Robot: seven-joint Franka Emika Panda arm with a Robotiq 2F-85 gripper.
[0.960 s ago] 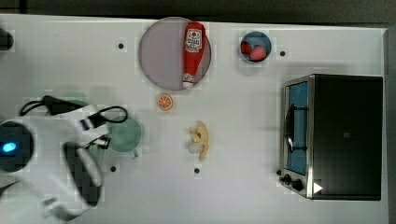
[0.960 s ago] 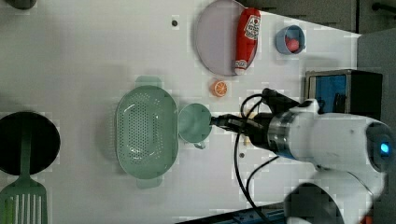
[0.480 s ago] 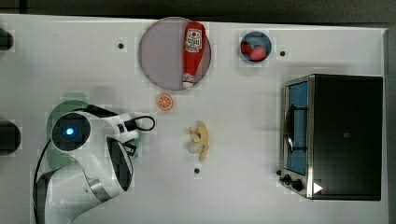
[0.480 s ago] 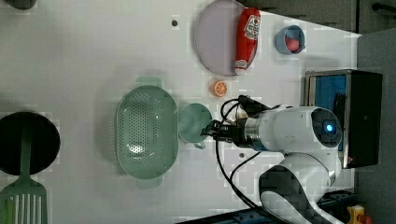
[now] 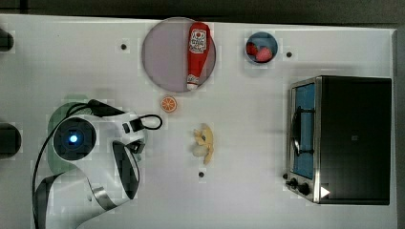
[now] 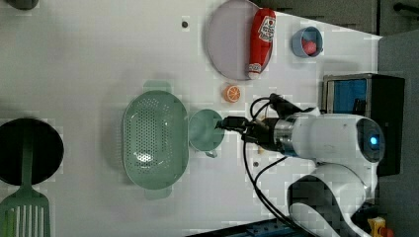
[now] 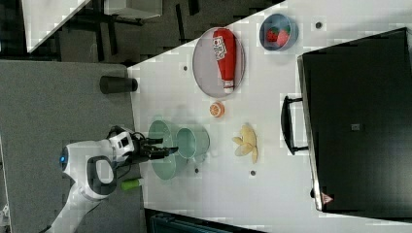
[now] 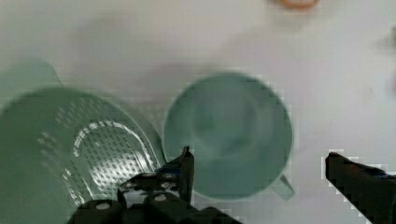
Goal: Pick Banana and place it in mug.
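Observation:
The banana (image 5: 204,143) lies on the white table, pale yellow and cream, apart from everything; it also shows in the right view (image 7: 247,141). The mint-green mug (image 6: 205,130) stands upright beside the green basket, its inside looking empty in the wrist view (image 8: 229,133). My gripper (image 6: 223,123) hovers at the mug's rim on the left view's right side. In the wrist view the gripper (image 8: 258,156) is open wide, one finger (image 8: 186,168) by the basket side and the other off the mug's handle side, holding nothing. The banana is well away from the gripper.
A perforated green basket (image 6: 155,140) touches the mug. An orange slice (image 5: 168,104) lies between the mug and a grey plate (image 5: 165,52) with a ketchup bottle (image 5: 197,52). A blue bowl (image 5: 261,47) of red fruit and a toaster oven (image 5: 341,138) stand at the top view's right.
The arm's body has swung slightly rightward in the top view and now covers the mug and basket there. The gripper tip stays by the mug. The banana has not moved.

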